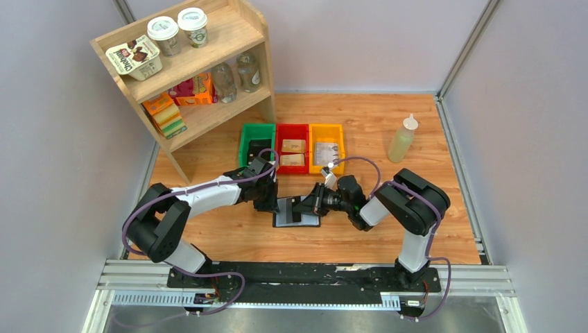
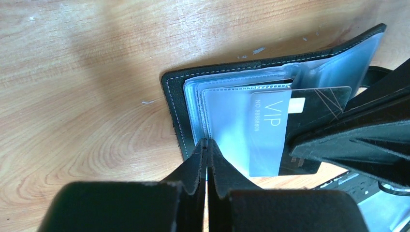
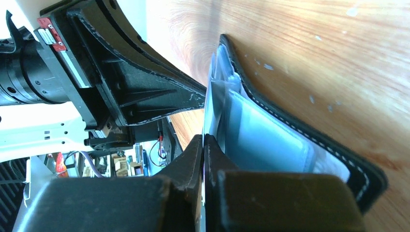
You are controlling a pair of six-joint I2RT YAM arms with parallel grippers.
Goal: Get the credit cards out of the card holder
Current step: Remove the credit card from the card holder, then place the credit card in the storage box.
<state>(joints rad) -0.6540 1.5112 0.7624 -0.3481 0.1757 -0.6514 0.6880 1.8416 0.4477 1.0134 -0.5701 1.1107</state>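
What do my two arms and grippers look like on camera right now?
The left arm and right arm have white links, bulky black joints and purple cables looping alongside. The left gripper and right gripper are black, with tapered, ribbed fingers.

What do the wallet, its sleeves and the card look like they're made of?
The wallet looks like black leather or leatherette: matte, grained, with pale stitching along the edge. The sleeves look like thin clear plastic: slightly frosted, glossy, with seamed edges. The card seems to be rigid dark plastic: smooth, with printed VIP lettering and fine lines.
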